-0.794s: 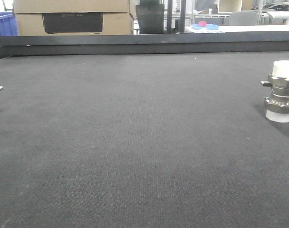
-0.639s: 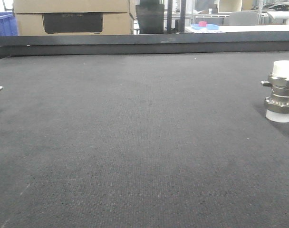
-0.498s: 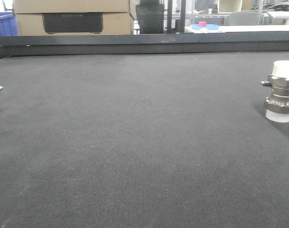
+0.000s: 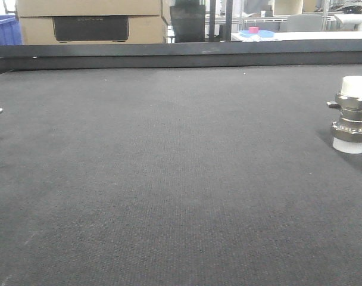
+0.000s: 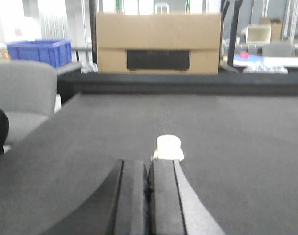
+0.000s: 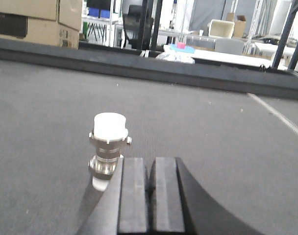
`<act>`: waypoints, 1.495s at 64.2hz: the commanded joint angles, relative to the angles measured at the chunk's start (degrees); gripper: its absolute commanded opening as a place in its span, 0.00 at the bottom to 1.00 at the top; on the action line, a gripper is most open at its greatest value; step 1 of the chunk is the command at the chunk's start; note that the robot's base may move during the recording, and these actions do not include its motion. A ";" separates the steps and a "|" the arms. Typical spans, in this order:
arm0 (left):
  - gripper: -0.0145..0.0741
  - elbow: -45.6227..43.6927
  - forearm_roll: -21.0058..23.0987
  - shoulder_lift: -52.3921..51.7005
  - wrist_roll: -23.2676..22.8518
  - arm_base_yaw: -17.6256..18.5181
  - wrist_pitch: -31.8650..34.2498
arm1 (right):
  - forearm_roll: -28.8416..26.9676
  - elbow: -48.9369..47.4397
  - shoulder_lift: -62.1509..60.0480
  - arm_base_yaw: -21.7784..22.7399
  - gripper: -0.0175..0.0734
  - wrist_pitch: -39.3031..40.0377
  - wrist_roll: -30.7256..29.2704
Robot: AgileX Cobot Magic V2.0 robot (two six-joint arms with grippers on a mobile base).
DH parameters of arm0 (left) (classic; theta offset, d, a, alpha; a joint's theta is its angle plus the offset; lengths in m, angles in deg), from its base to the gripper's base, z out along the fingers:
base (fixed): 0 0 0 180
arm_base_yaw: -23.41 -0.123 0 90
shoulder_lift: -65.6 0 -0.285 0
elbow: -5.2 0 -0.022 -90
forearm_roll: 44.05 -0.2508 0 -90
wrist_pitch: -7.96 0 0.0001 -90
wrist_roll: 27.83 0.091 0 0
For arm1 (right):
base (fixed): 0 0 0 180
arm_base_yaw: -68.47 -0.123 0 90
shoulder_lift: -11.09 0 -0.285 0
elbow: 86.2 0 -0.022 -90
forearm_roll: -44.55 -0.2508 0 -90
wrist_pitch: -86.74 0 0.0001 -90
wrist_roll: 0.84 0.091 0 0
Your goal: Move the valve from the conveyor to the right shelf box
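We see small silver metal valve with white plastic caps (image 4: 352, 113) upright on dark grey woven conveyor belt (image 4: 169, 179), right edge of front view. We find left claw (image 5: 148, 169) and right claw (image 6: 150, 169) closed, empty. We judge valve rigid, dense, slick: grip hex flats.

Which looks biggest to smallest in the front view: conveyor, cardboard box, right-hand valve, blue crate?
1. conveyor
2. cardboard box
3. valve
4. blue crate, cropped by the frame
Nearness to the camera inflates the valve.

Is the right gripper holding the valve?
No: the right gripper is shut on nothing, and the valve stands upright on the conveyor ahead of it, to its left.
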 commanded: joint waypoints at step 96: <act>0.84 -59.59 0.20 54.26 0.05 5.70 -43.74 | -0.64 -59.16 58.79 -8.64 0.82 -35.00 0.76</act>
